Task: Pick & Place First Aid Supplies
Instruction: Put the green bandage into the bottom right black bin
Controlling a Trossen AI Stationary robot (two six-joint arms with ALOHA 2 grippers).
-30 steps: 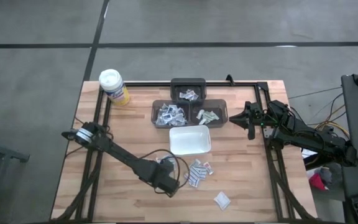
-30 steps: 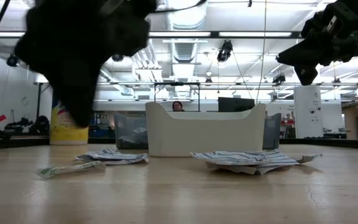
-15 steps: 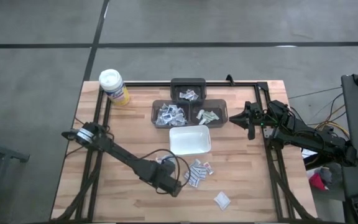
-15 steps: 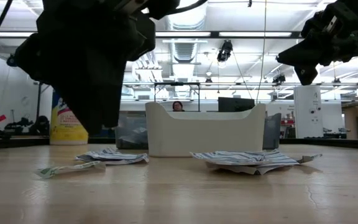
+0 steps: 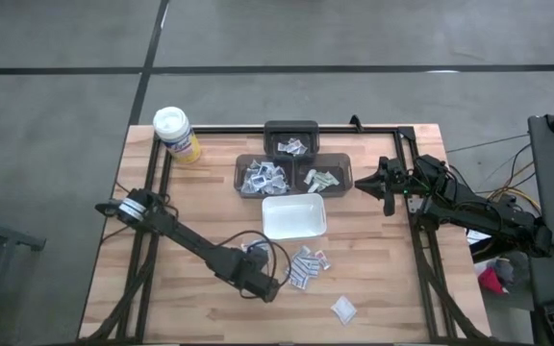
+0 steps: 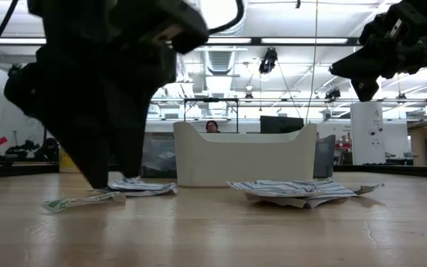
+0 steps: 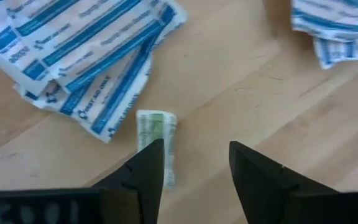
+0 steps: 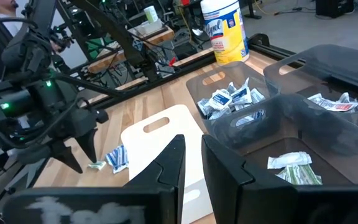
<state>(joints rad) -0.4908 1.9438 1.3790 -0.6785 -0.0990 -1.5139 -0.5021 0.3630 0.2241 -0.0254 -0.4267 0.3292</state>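
Loose first aid supplies lie flat on the wooden table: a heap of white packets with blue print (image 5: 306, 266) (image 7: 86, 56), one packet apart (image 5: 342, 308), and a small greenish packet (image 7: 156, 140) (image 6: 84, 200). My left gripper (image 5: 273, 287) (image 7: 194, 158) points down, open, close above the table, with the greenish packet beside one finger. My right gripper (image 5: 364, 182) (image 8: 193, 155) hovers at the table's right side, its fingers a narrow gap apart with nothing between them. My left gripper comes from above with one finger (image 7: 148, 165) right at the greenish packet's near end (image 7: 161, 168), which lies flat on the table. I cannot tell whether that finger touches it.
A white tray (image 5: 293, 216) stands at mid-table. Behind it are three dark bins (image 5: 258, 175) (image 5: 323, 177) (image 5: 291, 140) holding packets. A yellow canister with a white lid (image 5: 175, 133) stands at the far left corner. Black frame rails run along the table's sides.
My left gripper has opened wide and come down toward the table, shifting slightly toward the right edge, until it stands by the greenish packet. The packets have stayed where they lay.
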